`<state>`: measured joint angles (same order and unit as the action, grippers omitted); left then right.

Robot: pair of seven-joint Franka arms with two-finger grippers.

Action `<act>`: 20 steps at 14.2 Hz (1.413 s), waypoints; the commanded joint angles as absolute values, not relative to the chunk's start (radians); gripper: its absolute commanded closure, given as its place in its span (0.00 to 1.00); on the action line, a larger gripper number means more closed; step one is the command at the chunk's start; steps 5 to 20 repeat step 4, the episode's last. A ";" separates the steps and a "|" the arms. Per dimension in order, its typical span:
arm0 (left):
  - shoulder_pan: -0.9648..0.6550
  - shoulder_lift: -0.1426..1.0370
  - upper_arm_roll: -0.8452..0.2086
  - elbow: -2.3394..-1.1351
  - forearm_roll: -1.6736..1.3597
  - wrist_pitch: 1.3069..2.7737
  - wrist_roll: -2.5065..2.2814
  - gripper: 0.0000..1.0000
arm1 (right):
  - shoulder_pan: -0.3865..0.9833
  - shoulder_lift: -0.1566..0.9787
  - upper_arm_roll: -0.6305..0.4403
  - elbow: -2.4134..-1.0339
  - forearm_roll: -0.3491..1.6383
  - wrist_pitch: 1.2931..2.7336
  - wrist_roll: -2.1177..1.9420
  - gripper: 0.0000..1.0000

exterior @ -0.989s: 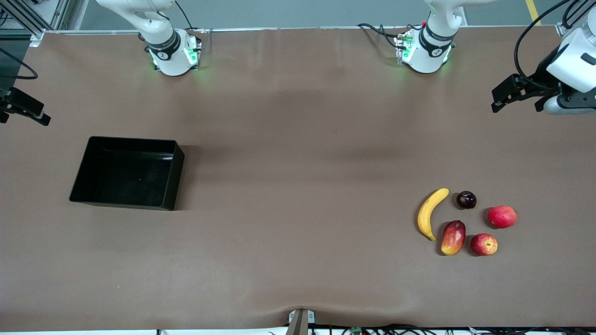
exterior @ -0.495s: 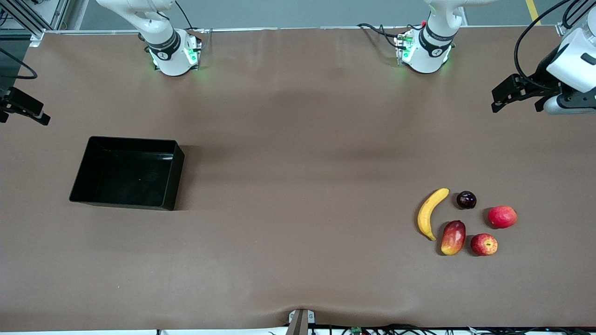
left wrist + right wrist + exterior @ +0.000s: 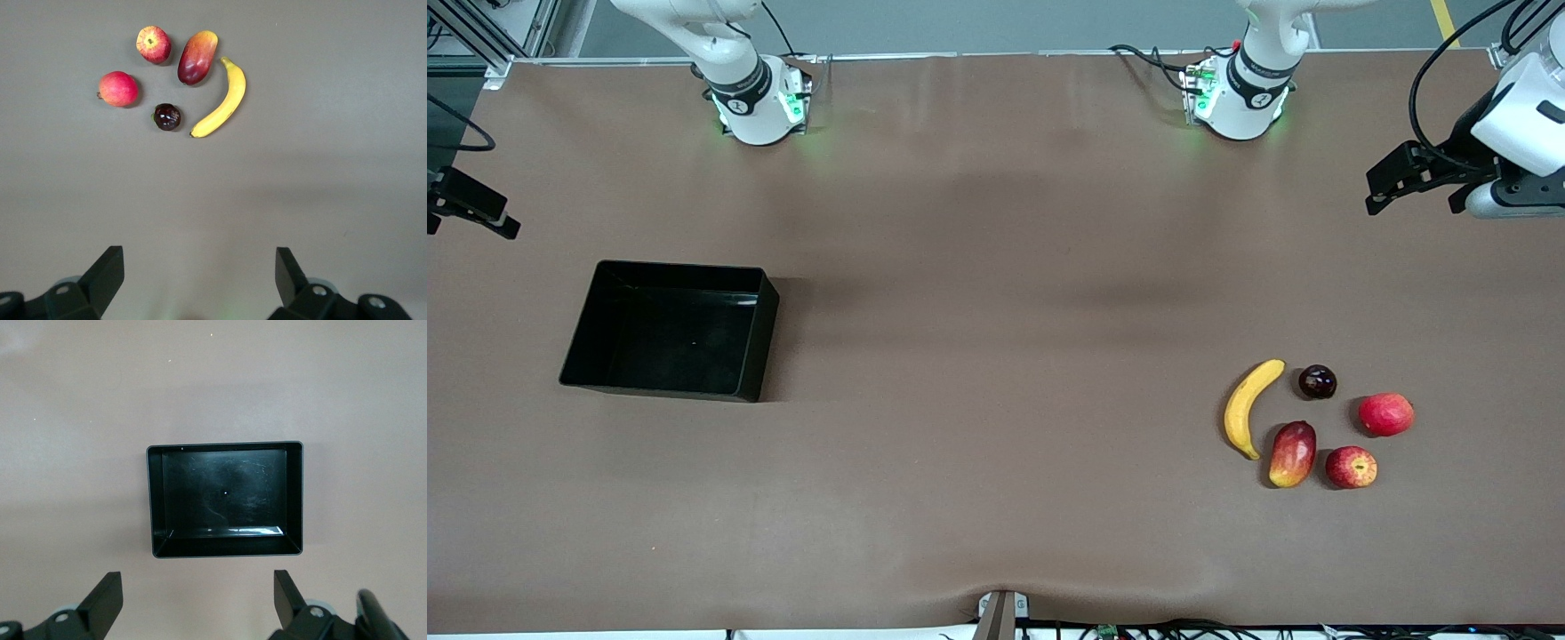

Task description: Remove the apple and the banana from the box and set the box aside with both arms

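**A:** What is the box holding?

**B:** The black box [image 3: 669, 331] is sitting on the brown counter [image 3: 996, 356] toward the right arm's end, with only its glossy floor showing inside. The right wrist view is looking straight down into it [image 3: 225, 499], and all four low walls are standing upright.

**A:** And the fruit?

**B:** It is all lying loose on the counter toward the left arm's end. The banana [image 3: 1248, 407] is curving along the cluster's 9 o'clock side as the front camera sees it. The dark plum [image 3: 1317, 381] is sitting at 12, the plain red fruit [image 3: 1385, 414] at 3, the apple [image 3: 1351, 467] at 5 and the mango [image 3: 1292, 453] at 6, just beside the banana's nearer tip. The apple's stem dimple is facing up [image 3: 153, 44].

**A:** How are the pincers standing?

**B:** The left pincer [image 3: 199, 277] is hanging spread wide and holding nothing, over bare counter near the edge at the left arm's end. The right pincer [image 3: 197, 600] is likewise parted and holding nothing, over the counter edge at the right arm's end.

**A:** Room to move?

**B:** A wide bare stretch of counter is lying between box and fruit, and both are sitting well in from every edge.
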<state>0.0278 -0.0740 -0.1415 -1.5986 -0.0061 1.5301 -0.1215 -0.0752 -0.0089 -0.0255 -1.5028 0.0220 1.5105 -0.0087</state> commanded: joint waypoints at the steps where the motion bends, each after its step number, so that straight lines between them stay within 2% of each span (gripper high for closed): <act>1: 0.031 -0.091 -0.144 -1.598 -0.012 1.522 -0.118 0.00 | -0.087 -0.014 -0.018 -1.502 0.020 1.505 -0.021 0.00; 20: 0.031 -0.091 -0.144 -1.598 -0.006 1.522 -0.118 0.00 | -0.087 -0.014 -0.018 -1.502 0.020 1.503 -0.021 0.00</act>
